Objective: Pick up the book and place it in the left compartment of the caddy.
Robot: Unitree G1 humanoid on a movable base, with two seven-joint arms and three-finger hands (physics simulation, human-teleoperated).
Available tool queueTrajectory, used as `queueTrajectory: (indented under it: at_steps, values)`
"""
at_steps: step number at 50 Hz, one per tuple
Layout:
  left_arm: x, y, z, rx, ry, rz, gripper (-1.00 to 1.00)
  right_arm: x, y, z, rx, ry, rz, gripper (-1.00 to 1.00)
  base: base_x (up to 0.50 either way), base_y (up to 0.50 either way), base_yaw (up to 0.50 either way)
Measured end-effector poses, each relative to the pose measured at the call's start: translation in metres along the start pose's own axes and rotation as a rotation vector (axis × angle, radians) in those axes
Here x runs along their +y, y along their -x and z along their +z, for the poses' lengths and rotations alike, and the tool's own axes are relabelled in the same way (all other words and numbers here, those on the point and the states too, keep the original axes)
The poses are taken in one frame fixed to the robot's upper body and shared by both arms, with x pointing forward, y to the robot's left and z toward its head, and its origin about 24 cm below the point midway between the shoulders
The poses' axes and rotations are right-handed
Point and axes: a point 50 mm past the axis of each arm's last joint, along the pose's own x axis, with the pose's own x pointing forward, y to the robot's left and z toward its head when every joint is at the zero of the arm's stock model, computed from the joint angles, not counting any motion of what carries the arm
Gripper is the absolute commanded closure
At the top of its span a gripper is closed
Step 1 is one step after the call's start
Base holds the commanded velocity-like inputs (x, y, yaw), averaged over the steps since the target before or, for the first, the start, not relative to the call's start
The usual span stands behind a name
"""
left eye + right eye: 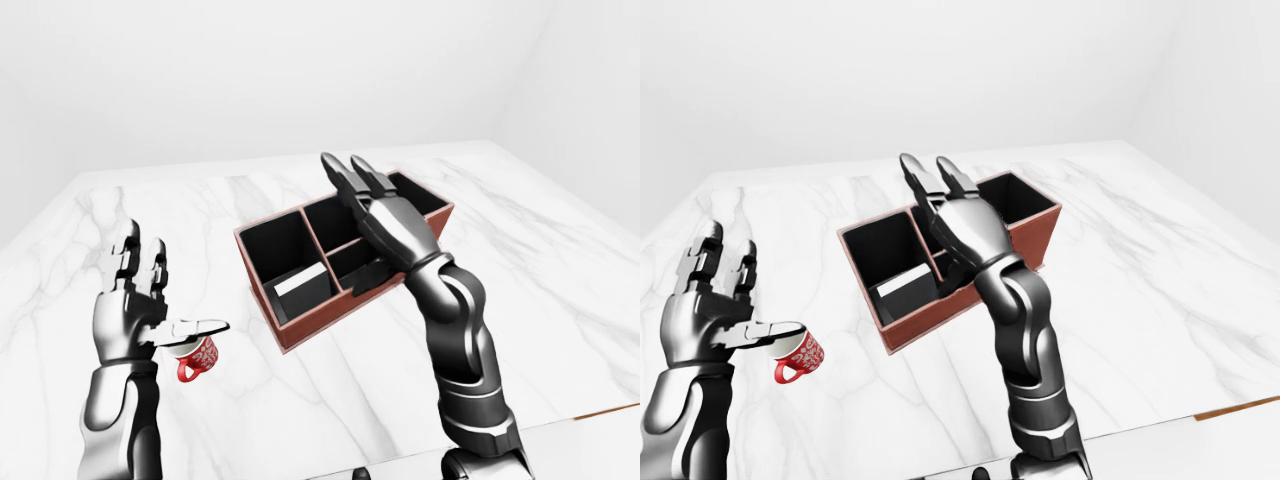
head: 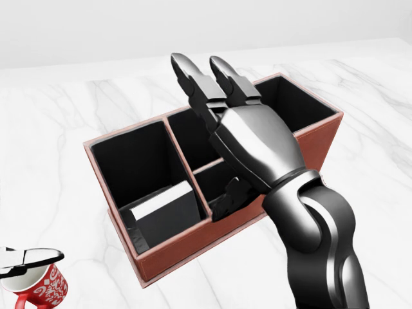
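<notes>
The book (image 2: 162,211), dark-covered with a white page edge, lies inside the left compartment of the red-brown caddy (image 2: 183,250), leaning toward its lower wall. My right hand (image 2: 207,89) is raised above the caddy's middle compartments, fingers spread open and holding nothing, clear of the book. It hides part of the middle compartments in the head view. My left hand (image 1: 160,292) hovers open at the left of the left-eye view, away from the caddy, with its thumb just over a mug.
A red patterned mug (image 1: 200,355) stands on the white marble table (image 1: 560,290) to the lower left of the caddy, under my left thumb. The table's near edge (image 1: 600,412) shows at the bottom right.
</notes>
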Motion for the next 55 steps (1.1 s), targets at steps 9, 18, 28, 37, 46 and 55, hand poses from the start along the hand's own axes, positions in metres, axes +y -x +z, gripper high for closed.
queueTrajectory:
  at_steps: [9, 18, 28, 37, 46, 55]
  values:
    - [-0.013, 0.000, 0.015, -0.064, -0.019, -0.033, -1.00, -0.043, 0.044, -0.010, 0.037, -0.106, -0.183, -1.00, 0.00, 0.00, 0.00]
    - [-0.025, 0.002, 0.024, -0.106, -0.029, -0.059, -1.00, -0.072, 0.088, -0.014, -0.003, -0.181, -0.362, -1.00, 0.00, 0.00, 0.00]
    - [-0.033, 0.005, 0.036, -0.163, -0.006, -0.078, -1.00, -0.094, 0.117, -0.013, -0.054, -0.225, -0.515, -1.00, 0.00, 0.00, 0.00]
    - [-0.036, 0.011, 0.057, -0.262, 0.058, -0.098, -1.00, -0.107, 0.138, -0.008, -0.104, -0.257, -0.614, -1.00, 0.00, 0.00, 0.00]
    - [-0.035, 0.021, 0.090, -0.414, 0.161, -0.114, -1.00, -0.114, 0.152, -0.003, -0.143, -0.293, -0.679, -1.00, 0.00, 0.00, 0.00]
    - [-0.028, 0.030, 0.118, -0.538, 0.276, -0.104, -1.00, -0.124, 0.168, 0.000, -0.177, -0.322, -0.772, -1.00, 0.00, 0.00, 0.00]
